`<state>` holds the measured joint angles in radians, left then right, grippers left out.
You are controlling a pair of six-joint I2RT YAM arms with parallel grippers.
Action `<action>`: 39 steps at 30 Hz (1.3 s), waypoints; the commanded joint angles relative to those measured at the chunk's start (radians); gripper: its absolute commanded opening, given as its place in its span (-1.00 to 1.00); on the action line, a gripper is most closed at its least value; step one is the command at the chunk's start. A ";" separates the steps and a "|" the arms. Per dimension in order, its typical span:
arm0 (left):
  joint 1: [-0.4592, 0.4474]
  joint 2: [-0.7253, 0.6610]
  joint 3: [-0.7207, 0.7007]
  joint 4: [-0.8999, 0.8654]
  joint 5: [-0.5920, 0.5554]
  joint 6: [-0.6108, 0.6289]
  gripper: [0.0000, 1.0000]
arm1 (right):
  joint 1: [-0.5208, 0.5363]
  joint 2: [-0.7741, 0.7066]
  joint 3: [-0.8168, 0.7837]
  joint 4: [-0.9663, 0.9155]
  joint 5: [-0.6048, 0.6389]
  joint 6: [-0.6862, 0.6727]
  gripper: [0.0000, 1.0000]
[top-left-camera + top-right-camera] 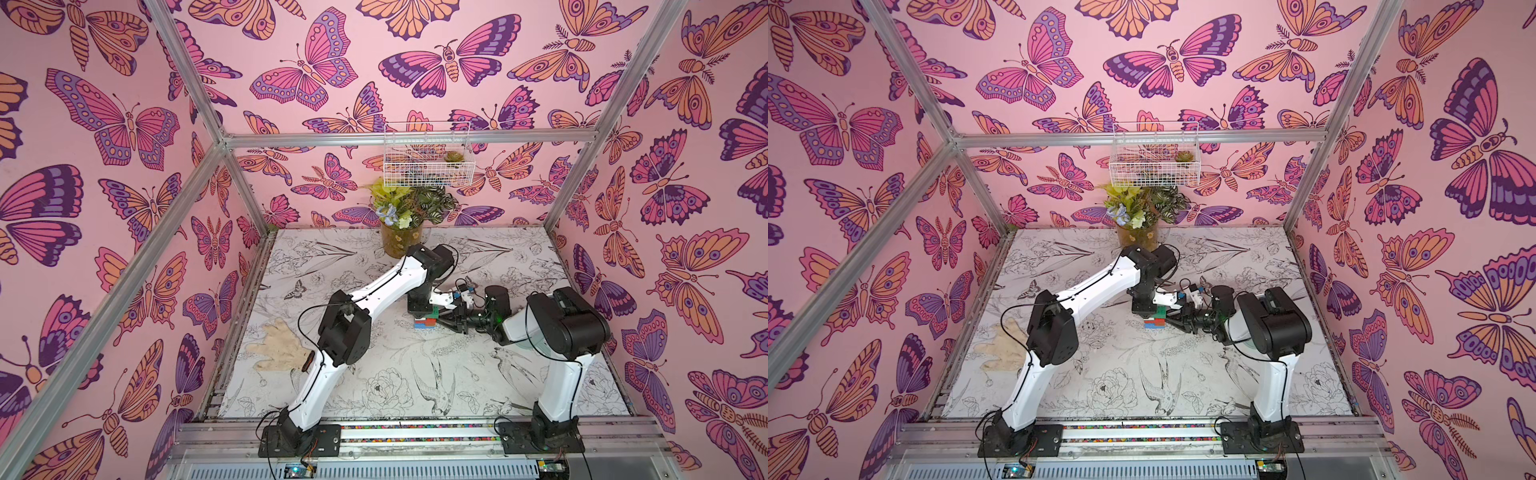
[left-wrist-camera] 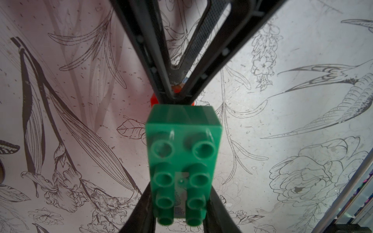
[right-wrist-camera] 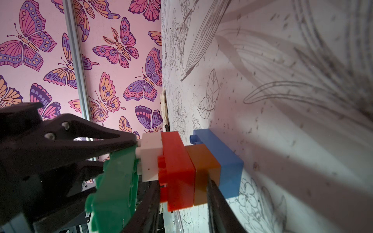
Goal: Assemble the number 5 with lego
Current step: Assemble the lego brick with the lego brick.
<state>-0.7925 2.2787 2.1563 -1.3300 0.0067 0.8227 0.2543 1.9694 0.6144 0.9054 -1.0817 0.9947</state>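
Behind brick stack (image 1: 424, 322), flower vase (image 1: 400, 243); beige glove (image 1: 281, 345) well apart.

top views: bright, even | wrist views: shadowed — green brick (image 2: 182, 161) blurred

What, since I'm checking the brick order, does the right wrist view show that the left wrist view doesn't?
Only the right wrist view: the full order side-on below the green brick, white, red, orange-brown, blue, plus the butterfly wall. Only the left wrist view: the green brick's eight studs from above. Both: the left gripper closed on the green brick and the right gripper part open at the stack beneath.
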 commanded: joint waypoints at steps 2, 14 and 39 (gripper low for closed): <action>-0.002 0.001 -0.003 -0.056 0.001 0.008 -1.00 | 0.017 0.046 0.000 -0.079 0.034 -0.013 -0.23; 0.007 0.007 0.053 -0.069 0.019 -0.062 -1.00 | 0.021 0.044 0.003 -0.088 0.034 -0.017 -0.23; 0.039 0.009 0.028 -0.100 0.077 -0.044 -1.00 | 0.026 0.042 0.007 -0.102 0.034 -0.025 -0.22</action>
<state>-0.7593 2.2795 2.1960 -1.3933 0.0574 0.7670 0.2634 1.9717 0.6250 0.8944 -1.0817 0.9939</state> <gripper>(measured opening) 0.340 0.388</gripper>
